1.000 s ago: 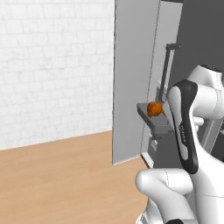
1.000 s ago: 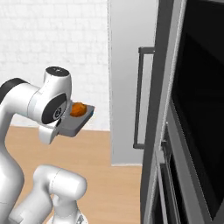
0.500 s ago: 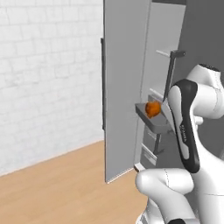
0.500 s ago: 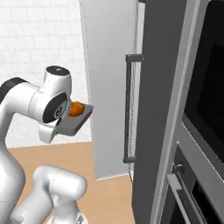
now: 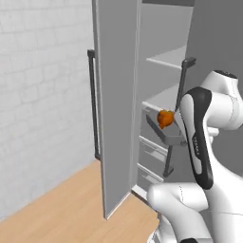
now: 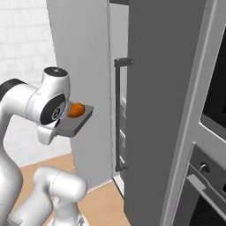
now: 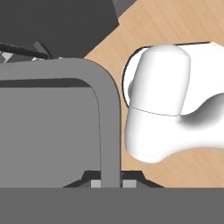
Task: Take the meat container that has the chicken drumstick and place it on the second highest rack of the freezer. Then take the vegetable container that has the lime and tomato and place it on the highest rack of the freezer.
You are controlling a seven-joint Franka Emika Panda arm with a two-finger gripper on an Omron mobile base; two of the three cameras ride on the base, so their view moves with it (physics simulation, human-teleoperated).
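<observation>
In the left base view, a white brick wall (image 5: 42, 95) fills the left, above a wooden floor (image 5: 61, 204). Next comes the open freezer door (image 5: 116, 104), seen nearly edge-on, with a dark vertical handle (image 5: 92, 104) on its left face. Past the door the freezer's interior shelves (image 5: 166, 59) show, one above another. Just in front of them hangs the grey meat container (image 5: 166, 133), a shallow tray held roughly level, with the orange chicken drumstick (image 5: 164, 118) lying in it. The arm (image 5: 201, 133) rises at the right, its upper link standing upright and its wrist bent toward the tray, covering the tray's right side.

In the right base view the order reverses: the arm (image 6: 39, 106) curls at the left, its elbow high and its wrist turned to the right, with the meat container (image 6: 75, 125) jutting rightward from the wrist and the chicken drumstick (image 6: 75, 110) at the tray's near end against the wrist. The open door (image 6: 81, 66) stands behind the tray, then the dark freezer body (image 6: 163, 88) with its long handle (image 6: 118, 114), then an oven (image 6: 207, 176) at the far right.

In the hand view the end effector (image 7: 110, 183) is clenched on the rim of the meat container (image 7: 103, 109), the fingers pinching the grey wall at the bottom edge, the tray floor spreading left.
</observation>
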